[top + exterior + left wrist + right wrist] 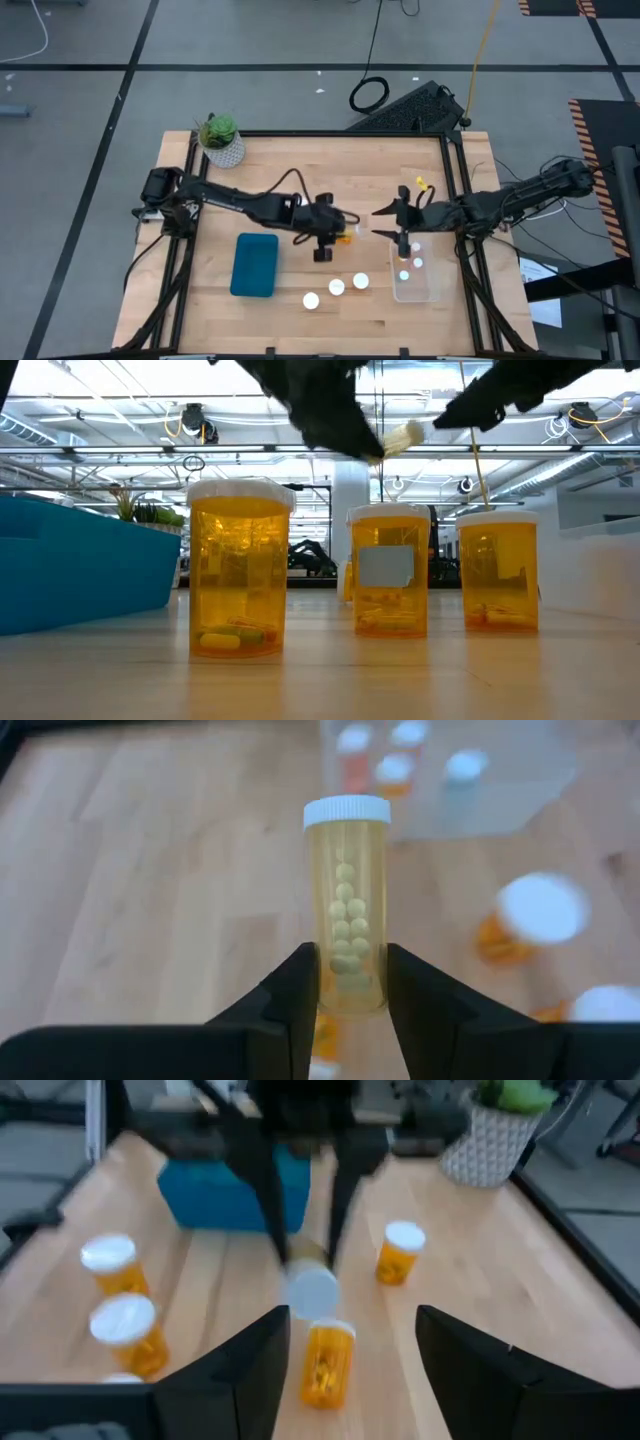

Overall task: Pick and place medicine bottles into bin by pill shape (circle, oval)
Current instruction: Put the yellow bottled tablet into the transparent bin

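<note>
left hand [350, 982] grips bottle [347, 900] of round pills.

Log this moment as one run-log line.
left end effector: shut on pill bottle, lifted | right end effector: open, facing it | clear bin: holds bottles

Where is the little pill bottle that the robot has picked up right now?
In the high view, the held bottle is lifted above mid-table, clamped in the left gripper, between the blue bin and the clear bin, facing the open right gripper.
</note>
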